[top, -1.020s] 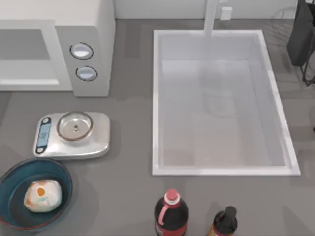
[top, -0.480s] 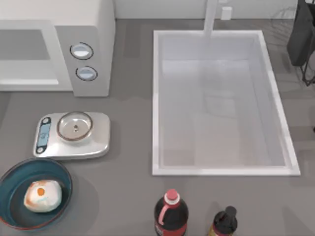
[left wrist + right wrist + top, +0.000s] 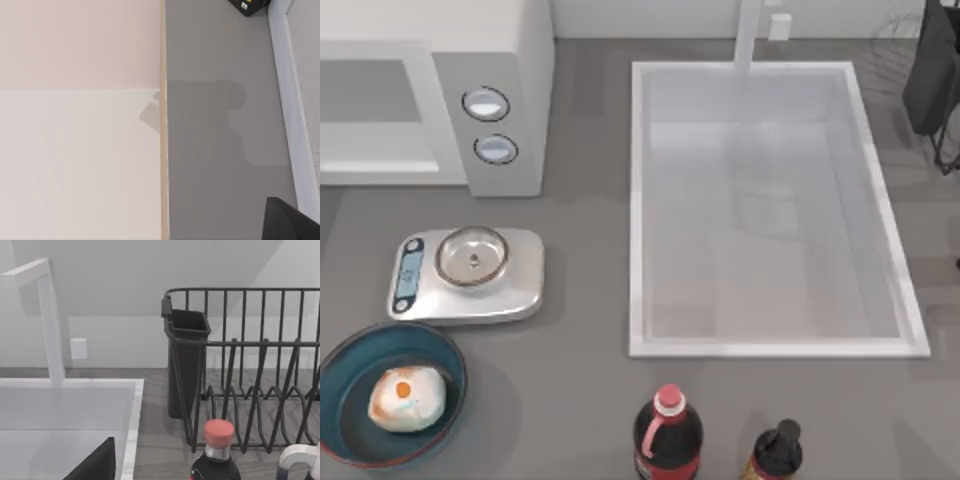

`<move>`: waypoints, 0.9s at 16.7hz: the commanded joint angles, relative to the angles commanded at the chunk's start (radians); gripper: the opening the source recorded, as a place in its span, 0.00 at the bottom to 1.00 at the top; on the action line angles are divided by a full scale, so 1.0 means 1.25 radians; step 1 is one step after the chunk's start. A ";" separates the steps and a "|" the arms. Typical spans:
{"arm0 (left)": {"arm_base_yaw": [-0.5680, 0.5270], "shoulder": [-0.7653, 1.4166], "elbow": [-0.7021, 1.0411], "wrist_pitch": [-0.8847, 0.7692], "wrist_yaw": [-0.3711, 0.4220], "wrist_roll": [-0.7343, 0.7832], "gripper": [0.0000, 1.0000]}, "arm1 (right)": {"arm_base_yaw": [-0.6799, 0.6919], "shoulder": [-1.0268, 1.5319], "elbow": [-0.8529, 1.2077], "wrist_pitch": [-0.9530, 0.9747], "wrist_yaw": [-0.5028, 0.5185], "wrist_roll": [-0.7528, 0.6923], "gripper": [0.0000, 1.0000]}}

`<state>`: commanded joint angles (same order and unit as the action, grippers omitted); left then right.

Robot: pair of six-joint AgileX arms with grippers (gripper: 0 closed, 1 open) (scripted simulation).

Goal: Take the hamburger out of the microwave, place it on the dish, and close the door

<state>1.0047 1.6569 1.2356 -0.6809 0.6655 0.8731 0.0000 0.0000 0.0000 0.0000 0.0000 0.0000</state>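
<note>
Hamburger unmoved in dish.

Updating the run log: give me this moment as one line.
hamburger: in dish, front-left | microwave: door looks shut | scale: steel bowl on it | left, right grippers: one jaw of each seen
</note>
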 joint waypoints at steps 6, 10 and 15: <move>0.007 0.074 -0.140 0.225 -0.004 0.008 0.00 | 0.000 0.000 0.000 0.000 0.000 0.000 1.00; 0.010 0.100 -0.191 0.287 -0.006 0.012 0.00 | 0.000 0.000 0.000 0.000 0.000 0.000 1.00; 0.007 0.065 -0.199 0.295 -0.012 0.000 0.00 | 0.000 0.000 0.000 0.000 0.000 0.000 1.00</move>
<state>1.0137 1.7377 0.9865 -0.3116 0.6511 0.8733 0.0000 0.0000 0.0000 0.0000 0.0000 0.0000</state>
